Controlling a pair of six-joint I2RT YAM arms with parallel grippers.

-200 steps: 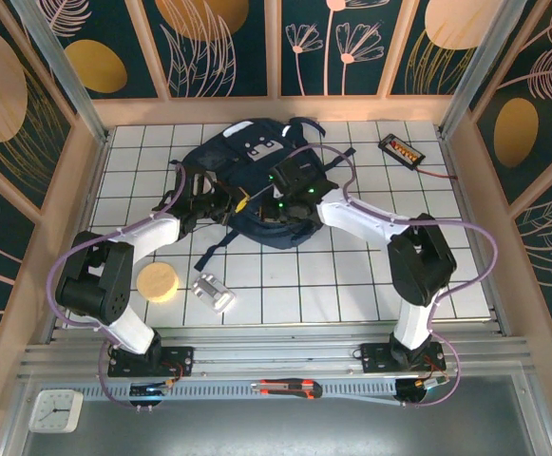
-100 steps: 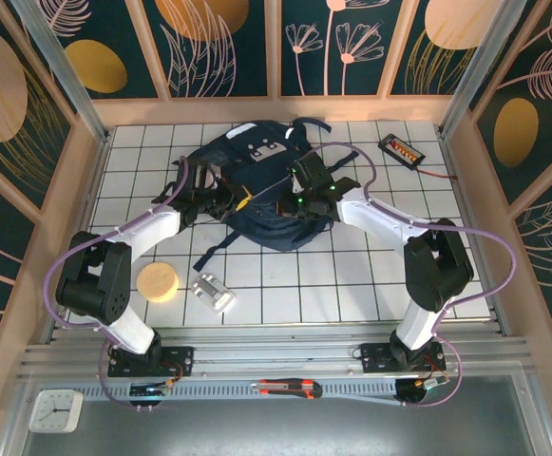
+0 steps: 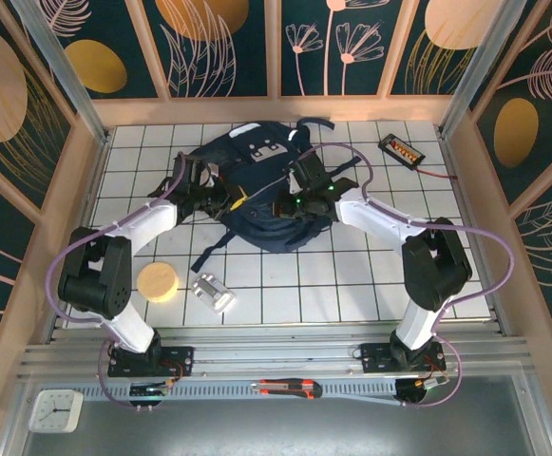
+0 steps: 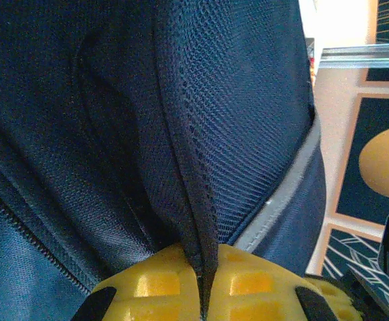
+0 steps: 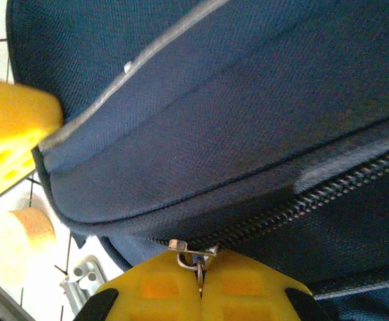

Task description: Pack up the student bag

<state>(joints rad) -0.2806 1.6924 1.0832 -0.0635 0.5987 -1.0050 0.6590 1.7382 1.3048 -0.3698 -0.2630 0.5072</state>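
Note:
The student bag [image 3: 256, 163], a large dark navy backpack with a grey-white buckle patch, lies at the back middle of the tiled table. My left gripper [image 3: 234, 200] is at its left side, shut on a fold of dark mesh fabric [image 4: 193, 200] of the bag [image 4: 80, 100]; the yellow pads [image 4: 161, 284] pinch the fold between them. My right gripper [image 3: 292, 201] is at the bag's front, shut on the metal zipper pull [image 5: 198, 259], with the zipper [image 5: 328, 187] running off to the right across the navy cloth [image 5: 248, 100].
A pale yellow disc [image 3: 157, 281] and a silver metal piece [image 3: 213, 292] lie near the front left. A black device with a cable [image 3: 401, 149] sits at the back right. A box cutter [image 3: 290, 388] and a small clock [image 3: 55, 410] rest on the near ledge.
The right arm has moved slightly right with the zipper pull. The left gripper has barely moved. The bag has barely shifted.

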